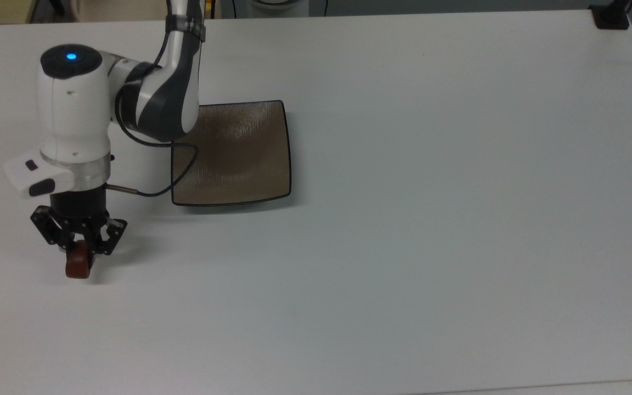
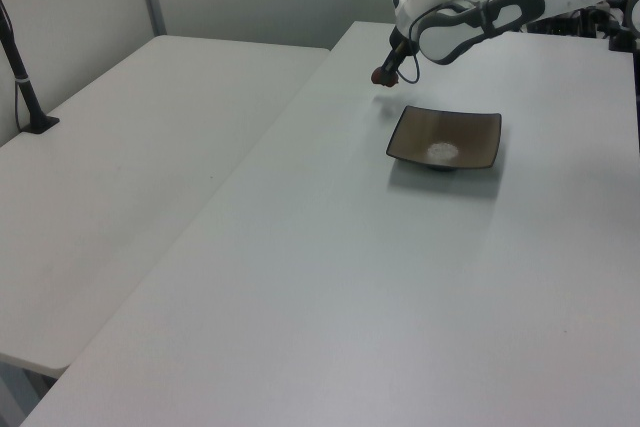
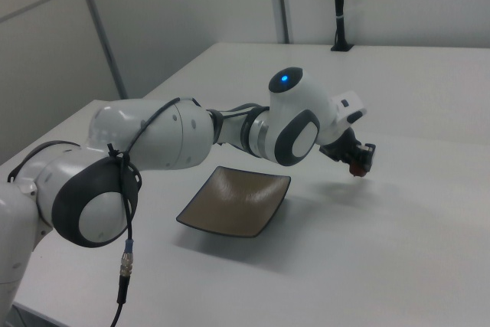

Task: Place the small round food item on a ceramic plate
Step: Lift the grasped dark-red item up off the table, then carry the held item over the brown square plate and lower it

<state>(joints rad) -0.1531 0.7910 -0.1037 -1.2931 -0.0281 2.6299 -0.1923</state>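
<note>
The plate point(image 1: 239, 153) is sitting on the table point(image 1: 458, 219), left of centre in the top view; the gripper point(image 1: 78, 258) is hanging further left, clear of the plate, holding the food item point(image 1: 78, 266) above the tabletop.
</note>
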